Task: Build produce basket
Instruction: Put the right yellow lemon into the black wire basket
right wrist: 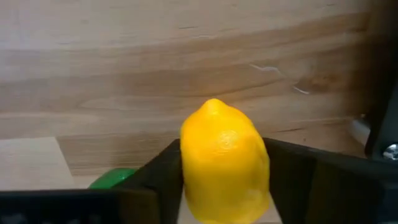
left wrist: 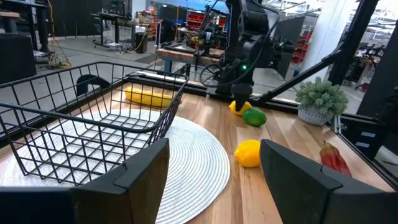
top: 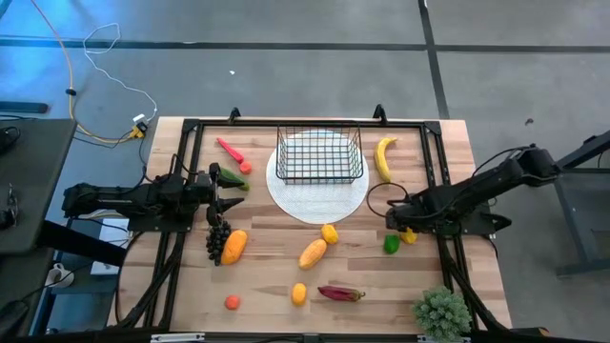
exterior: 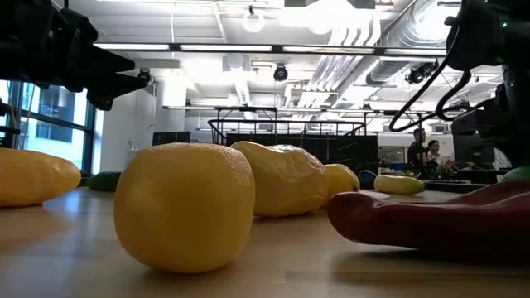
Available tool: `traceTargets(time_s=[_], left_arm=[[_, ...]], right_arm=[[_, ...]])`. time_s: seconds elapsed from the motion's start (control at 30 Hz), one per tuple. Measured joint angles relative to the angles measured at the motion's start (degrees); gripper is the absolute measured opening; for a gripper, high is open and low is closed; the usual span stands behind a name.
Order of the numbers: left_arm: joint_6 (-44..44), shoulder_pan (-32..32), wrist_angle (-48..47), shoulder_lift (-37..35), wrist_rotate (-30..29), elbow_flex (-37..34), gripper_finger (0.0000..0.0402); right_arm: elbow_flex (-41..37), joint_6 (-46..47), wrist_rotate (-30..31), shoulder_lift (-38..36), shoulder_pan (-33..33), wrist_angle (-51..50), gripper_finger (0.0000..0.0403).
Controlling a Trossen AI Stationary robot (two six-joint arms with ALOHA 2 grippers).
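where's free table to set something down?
Bare wood between banana and the table's right edge, and along the front edge between tomato and potted plant. Crowded mid-table around the mangoes and lemon.

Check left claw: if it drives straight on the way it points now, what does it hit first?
Likely the basket: the open left claw points across the white mat, with the wire wall close ahead and slightly off-centre. Depth is unclear; it might just graze past toward the lemon.
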Motion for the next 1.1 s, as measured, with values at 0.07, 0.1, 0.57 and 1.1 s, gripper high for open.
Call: traceTargets(time_s=[0.07,0.1,0.57,1.1], left_arm=[[0.0,0.0,0.02,0.0,0.0,0.0,0.0239],[0.0,0.02,0.0,0.0,0.0,0.0,0.0239],[0.0,0.01,0.0,0.01,0.0,0.0,0.0239],[0.77,0.02,0.0,0.0,-0.15,0.0,0.0239]], right_arm=[[0.0,-0.05,1.51,-0.35,0.23,-0.4,0.0119],[0.0,-0.05,2.31,-0.54,0.2,-0.67,0.0115],[6.96,-0.17,9.72,-2.19,0.12,-8.02,0.0121],[32.92,-25.36,45.28,-2.19,-5.32,-10.09,0.0121]])
